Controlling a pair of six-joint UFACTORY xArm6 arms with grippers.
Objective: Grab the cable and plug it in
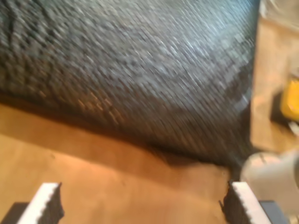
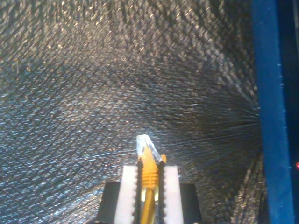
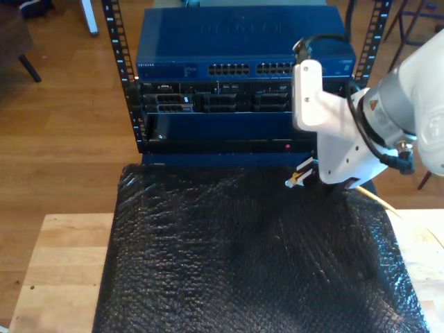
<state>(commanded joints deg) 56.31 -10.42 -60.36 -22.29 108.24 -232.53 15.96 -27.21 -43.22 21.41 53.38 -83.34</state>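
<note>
Between my second gripper's (image 2: 149,179) fingers, the cable (image 2: 148,175) is sitting clamped, plug protruding; my first gripper's (image 1: 140,205) fingers are gaping apart.

Black mat (image 3: 243,263) before blue rack (image 3: 236,48)

A black mat (image 3: 243,263) with a fine glinting crosshatch weave fills the exterior view's lower half; above it a deep blue switch (image 3: 239,48) — beside it, light wood (image 3: 62,263). The cable (image 2: 148,179) — amber-yellow, clear-tipped.
</note>
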